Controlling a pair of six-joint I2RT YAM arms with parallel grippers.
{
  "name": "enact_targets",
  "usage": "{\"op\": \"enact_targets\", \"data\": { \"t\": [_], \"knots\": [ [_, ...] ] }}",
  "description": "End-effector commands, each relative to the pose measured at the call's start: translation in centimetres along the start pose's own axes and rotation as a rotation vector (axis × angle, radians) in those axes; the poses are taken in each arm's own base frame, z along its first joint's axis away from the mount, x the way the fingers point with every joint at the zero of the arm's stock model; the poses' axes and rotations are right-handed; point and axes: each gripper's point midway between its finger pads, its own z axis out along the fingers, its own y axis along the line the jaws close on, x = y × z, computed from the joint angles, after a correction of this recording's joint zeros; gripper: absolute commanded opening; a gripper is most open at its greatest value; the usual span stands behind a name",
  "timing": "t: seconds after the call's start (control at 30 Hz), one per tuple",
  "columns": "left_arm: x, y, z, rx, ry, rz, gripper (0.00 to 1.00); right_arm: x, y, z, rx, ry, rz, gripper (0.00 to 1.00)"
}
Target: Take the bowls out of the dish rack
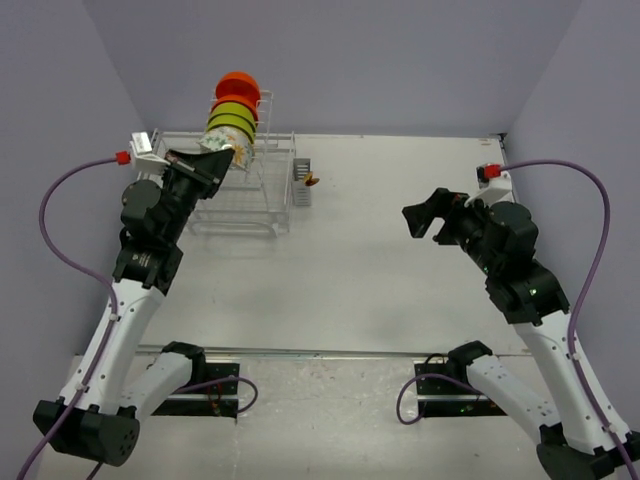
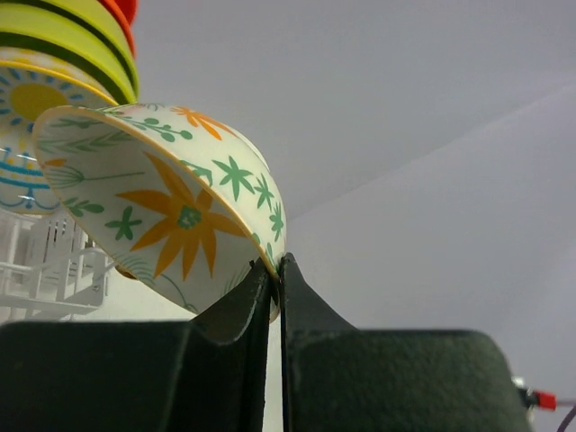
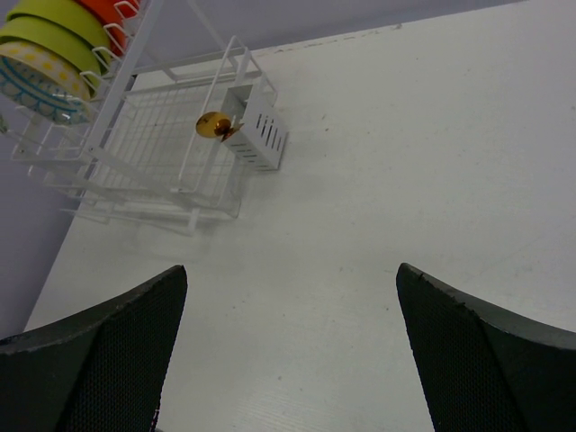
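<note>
My left gripper is shut on the rim of a white bowl with orange flowers and green leaves, held tilted beside the rack's upright tier; the top view shows the gripper and the bowl. Behind it stand a white bowl with a yellow and blue pattern, two lime-green bowls and two orange-red bowls. The white wire dish rack stands at the far left, with these bowls in its tall tier. My right gripper is open and empty above the bare table, right of centre.
A small grey cutlery holder hangs on the rack's right side with a golden-brown object beside it. The rack's low tray holds nothing I can see. Purple walls close in on the left, back and right.
</note>
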Motion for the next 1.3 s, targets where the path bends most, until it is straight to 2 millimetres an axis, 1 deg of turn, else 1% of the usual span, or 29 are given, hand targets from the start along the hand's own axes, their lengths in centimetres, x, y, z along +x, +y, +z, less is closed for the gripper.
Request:
{"op": "enact_targets", "data": {
  "t": [0.0, 0.03, 0.1, 0.13, 0.17, 0.2, 0.23, 0.27, 0.3, 0.33, 0.37, 0.4, 0.43, 0.47, 0.5, 0.53, 0.57, 0.6, 0.63, 0.67, 0.73, 0.8, 0.93, 1.0, 1.03, 1.13, 1.17, 1.23, 1.27],
  "knots": [
    [2.2, -5.0, -0.9, 0.198, 0.115, 0.182, 0.0, -2.3, 2.4, -0.4, -0.087, -0.031, -0.013, 0.99],
    [3.6, -5.2, -0.4, 0.206, 0.165, 0.216, 0.0, -2.5, 2.6, -0.4, -0.093, -0.024, -0.014, 0.99],
    [5.3, -7.1, -0.5, 0.261, 0.223, 0.339, 0.0, -3.6, 3.0, -0.9, -0.086, -0.026, -0.004, 0.99],
    [7.9, -9.0, -0.4, 0.323, 0.291, 0.368, 0.0, -3.8, 2.9, -0.6, -0.07, -0.013, 0.0, 0.99],
    [9.5, -8.5, -0.3, 0.315, 0.343, 0.454, 0.0, -4.8, 2.9, -1.2, -0.043, -0.024, 0.004, 0.99],
    [12.3, -9.6, -0.9, 0.349, 0.412, 0.49, 0.0, -5.0, 2.7, -0.7, -0.024, -0.007, 0.001, 0.99],
    [13.9, -10.0, 0.3, 0.343, 0.443, 0.538, 0.0, -5.6, 2.4, -0.8, 0.003, -0.014, 0.003, 0.99],
    [15.7, -9.1, 0.4, 0.334, 0.492, 0.631, 0.0, -6.8, 2.5, -1.3, 0.012, -0.03, -0.006, 0.99],
    [18.5, -9.8, -0.4, 0.373, 0.55, 0.678, 0.0, -7.2, 2.7, -1.4, 0.004, -0.026, -0.02, 0.99],
    [20.8, -9.2, 0.2, 0.374, 0.598, 0.728, 0.0, -7.5, 1.9, -0.5, 0.039, -0.01, -0.029, 0.99],
    [22.0, -8.3, 0.4, 0.367, 0.616, 0.807, 0.0, -8.5, 2.2, -1.1, 0.04, 0.001, -0.045, 0.99],
    [23.8, -8.1, -0.1, 0.381, 0.651, 0.842, 0.0, -8.7, 2.2, -0.9, 0.047, 0.026, -0.052, 0.99],
    [25.7, -6.8, 0.2, 0.373, 0.693, 0.878, 0.0, -8.3, 1.8, 0.5, 0.07, 0.077, -0.059, 0.99],
    [26.3, -6.1, 0.5, 0.371, 0.687, 0.944, 0.0, -8.5, 1.9, 0.2, 0.074, 0.099, -0.075, 0.99],
    [28.5, -5.7, -0.3, 0.399, 0.729, 0.99, 0.0, -8.3, 1.9, 0.5, 0.076, 0.124, -0.081, 0.99],
    [29.6, -5.0, -0.8, 0.418, 0.756, 1.035, 0.0, -8.3, 2.2, 0.8, 0.063, 0.143, -0.088, 0.99],
    [30.2, -4.4, -0.8, 0.435, 0.745, 1.127, 0.0, -6.9, 1.7, 1.8, 0.075, 0.218, -0.102, 0.99],
    [32.0, -4.3, -1.9, 0.488, 0.772, 1.194, 0.0, -6.3, 1.5, 2.4, 0.08, 0.255, -0.106, 0.99],
    [33.1, -3.6, -2.7, 0.526, 0.798, 1.237, 0.0, -5.7, 1.6, 2.8, 0.066, 0.291, -0.108, 0.96],
    [33.9, -3.4, -3.4, 0.576, 0.805, 1.309, 0.0, -4.0, 1.1, 3.7, 0.077, 0.368, -0.116, 0.94],
    [34.8, -2.7, -3.9, 0.634, 0.825, 1.387, 0.0, -1.8, 1.0, 4.4, 0.071, 0.444, -0.124, 0.91],
    [35.3, -2.6, -4.6, 0.691, 0.835, 1.432, 0.0, 0.0, 0.9, 5.1, 0.058, 0.501, -0.137, 0.9],
    [35.3, -2.0, -5.4, 0.773, 0.835, 1.519, 0.0, 3.8, 0.1, 6.1, 0.057, 0.617, -0.138, 0.8],
    [35.2, -2.2, -5.5, 0.782, 0.835, 1.529, 0.0, 5.6, 0.6, 6.3, 0.032, 0.672, -0.162, 0.76],
    [35.1, -2.0, -5.4, 0.778, 0.839, 1.543, 0.0, 6.5, 0.4, 6.3, 0.04, 0.699, -0.171, 0.74],
    [35.0, -1.7, -5.0, 0.749, 0.852, 1.57, 0.0, 8.2, -0.3, 6.4, 0.079, 0.747, -0.2, 0.59],
    [34.9, -1.5, -4.8, 0.729, 0.859, 1.583, 0.0, 8.4, -0.6, 6.4, 0.095, 0.753, -0.199, 0.49],
    [34.6, -1.5, -4.4, 0.699, 0.864, 1.601, 0.0, 8.9, -1.1, 6.6, 0.118, 0.762, -0.202, 0.43],
    [34.6, -1.5, -4.3, 0.694, 0.864, 1.604, 0.0, 9.0, -1.1, 6.7, 0.117, 0.764, -0.201, 0.37]
  ]
}}
